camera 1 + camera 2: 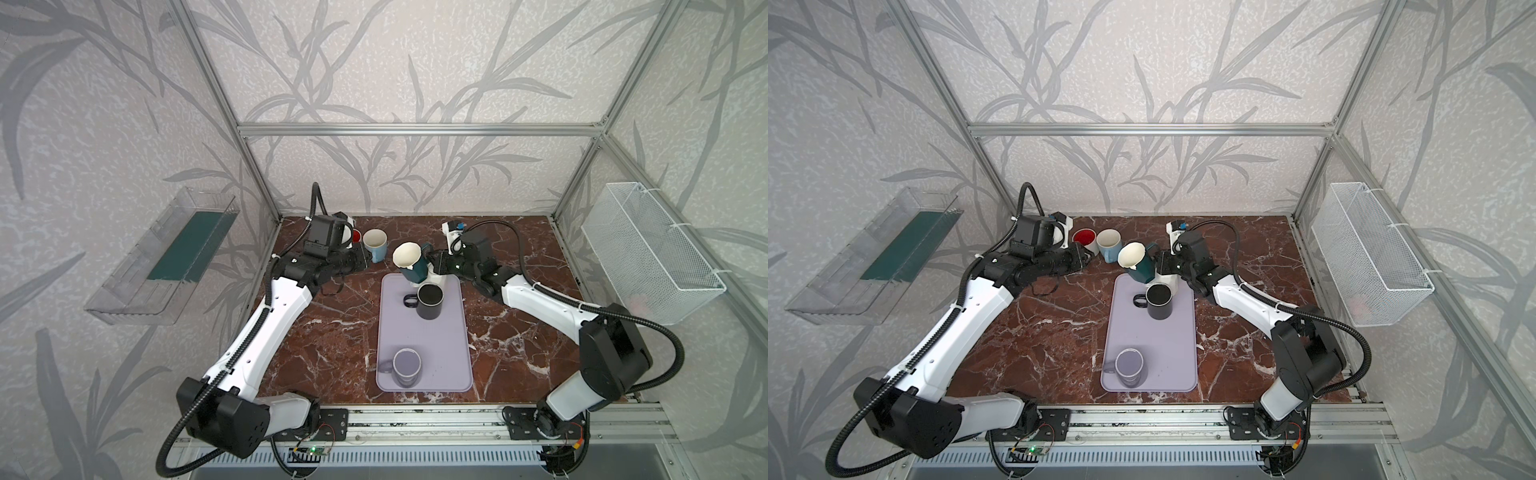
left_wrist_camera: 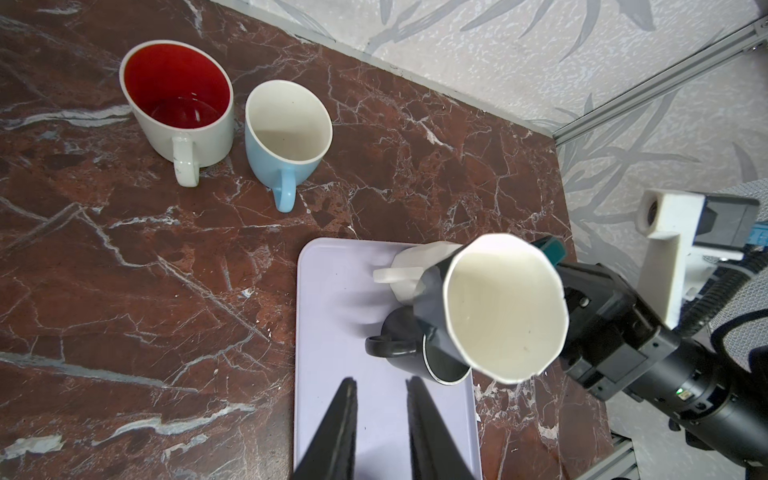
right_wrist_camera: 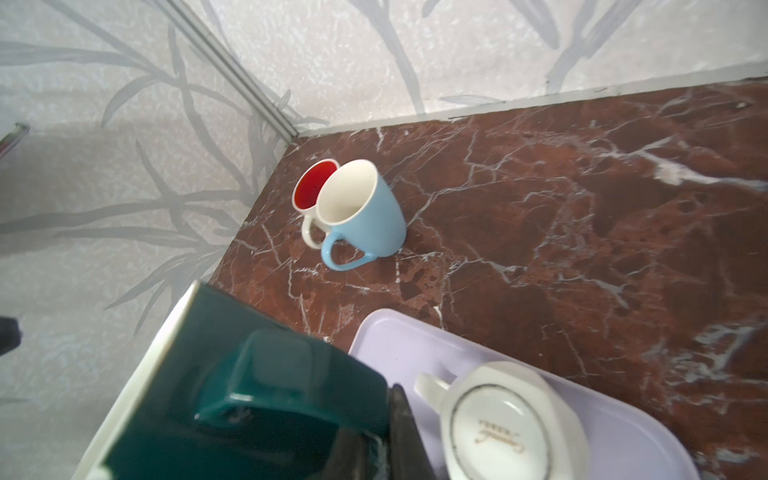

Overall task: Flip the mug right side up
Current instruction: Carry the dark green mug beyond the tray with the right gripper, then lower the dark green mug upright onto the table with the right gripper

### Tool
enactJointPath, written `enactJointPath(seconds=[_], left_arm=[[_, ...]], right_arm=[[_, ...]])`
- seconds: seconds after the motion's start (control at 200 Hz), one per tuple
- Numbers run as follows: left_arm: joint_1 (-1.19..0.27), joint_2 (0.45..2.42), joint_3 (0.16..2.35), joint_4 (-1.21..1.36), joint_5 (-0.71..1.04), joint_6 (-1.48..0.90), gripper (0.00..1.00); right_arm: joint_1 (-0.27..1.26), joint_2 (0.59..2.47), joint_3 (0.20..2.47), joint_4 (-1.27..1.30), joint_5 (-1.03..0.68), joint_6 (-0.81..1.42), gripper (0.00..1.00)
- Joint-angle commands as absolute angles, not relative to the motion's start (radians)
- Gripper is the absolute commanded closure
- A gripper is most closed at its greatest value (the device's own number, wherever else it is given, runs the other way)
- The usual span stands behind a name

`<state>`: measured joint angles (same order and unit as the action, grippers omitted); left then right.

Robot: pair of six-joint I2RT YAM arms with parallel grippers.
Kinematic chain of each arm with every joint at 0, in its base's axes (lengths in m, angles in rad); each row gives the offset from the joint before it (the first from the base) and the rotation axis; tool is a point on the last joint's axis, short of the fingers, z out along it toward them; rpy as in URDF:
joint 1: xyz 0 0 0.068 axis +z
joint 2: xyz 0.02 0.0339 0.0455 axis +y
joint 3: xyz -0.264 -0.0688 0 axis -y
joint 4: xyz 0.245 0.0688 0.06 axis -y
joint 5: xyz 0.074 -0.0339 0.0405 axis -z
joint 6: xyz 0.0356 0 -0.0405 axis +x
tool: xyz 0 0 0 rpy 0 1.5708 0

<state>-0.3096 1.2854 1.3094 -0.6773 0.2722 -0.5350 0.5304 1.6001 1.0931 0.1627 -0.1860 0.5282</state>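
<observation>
The green mug (image 1: 409, 262), gripped at its handle by the right pincer (image 1: 432, 259), is held tilted in mid-air over the tray's (image 1: 424, 353) upper end near frame centre; the turn is judged half done, with further rotation and a set-down called for, and the left pincer (image 2: 380, 384) is seen narrow and empty.

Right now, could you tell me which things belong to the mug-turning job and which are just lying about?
In the job: teal mug, tilted, held by the right gripper above the tray.
Lying about: red mug, blue mug, black mug, white mug, purple mug, wire basket, clear bin.
</observation>
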Motion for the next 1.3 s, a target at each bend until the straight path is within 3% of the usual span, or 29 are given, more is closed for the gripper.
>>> enactJointPath(seconds=[0.0,0.38,0.71,1.295], left_arm=[[-0.317,1.258,1.28,-0.658,0.257,-0.551,0.75],[-0.321,1.23,1.253,-0.673,0.238,-0.552,0.76],[-0.326,1.203,1.213,-0.668,0.241,-0.571,0.76],[-0.334,1.162,1.137,-0.641,0.239,-0.602,0.76]], right_arm=[[0.485,1.536,1.094,0.33,-0.142,0.606,1.0],[0.351,1.561,1.069,0.43,-0.069,0.67,1.0],[0.272,1.602,0.915,0.657,-0.008,0.666,1.0],[0.249,1.883,0.811,1.046,0.102,0.777,1.0]])
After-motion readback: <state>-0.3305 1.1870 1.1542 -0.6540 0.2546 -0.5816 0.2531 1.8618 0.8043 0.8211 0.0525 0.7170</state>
